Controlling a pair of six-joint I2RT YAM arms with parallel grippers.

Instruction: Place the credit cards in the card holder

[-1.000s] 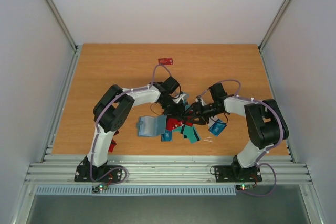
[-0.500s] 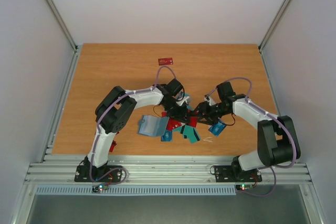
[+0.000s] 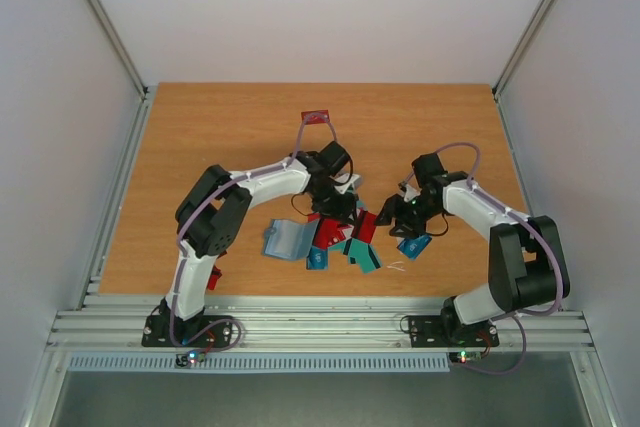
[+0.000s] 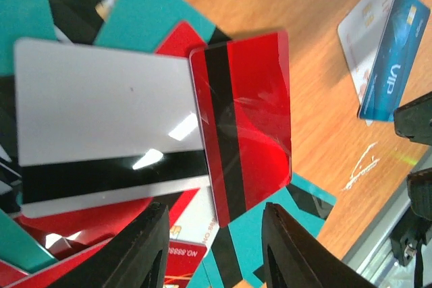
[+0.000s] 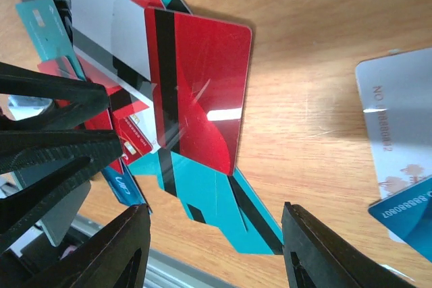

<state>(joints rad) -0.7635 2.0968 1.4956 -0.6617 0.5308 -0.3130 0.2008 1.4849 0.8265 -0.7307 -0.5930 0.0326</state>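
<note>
Moved: the right gripper (image 3: 397, 213) has drawn back to the right, away from the left gripper (image 3: 336, 211). A second ago the two met over the pile. The right elbow has swung out toward the lower right.
Left arm: it rises from its base at lower left, bends at left of centre, and reaches right and down to the pile.
Right arm: elbow at lower right, forearm running up and left, wrist turned down toward the pile's right edge.
Left gripper (image 4: 214, 210): fingers apart, nothing between them, over the red striped card (image 4: 246, 126).
Right gripper (image 5: 214, 210): fingers apart, gripping nothing, just right of the same card.
Card holder (image 3: 288, 240): open on the table (image 3: 200, 147), lower centre, just left of the pile.
Credit cards (image 3: 345, 244): overlapping heap of red, teal and white at lower centre.
Wrist views only: a white card (image 4: 101, 119) under the red one and "VIP" on a blue card (image 4: 395, 52).
Top view only: a lone red card (image 3: 316, 116) at upper centre, well apart from the heap.
</note>
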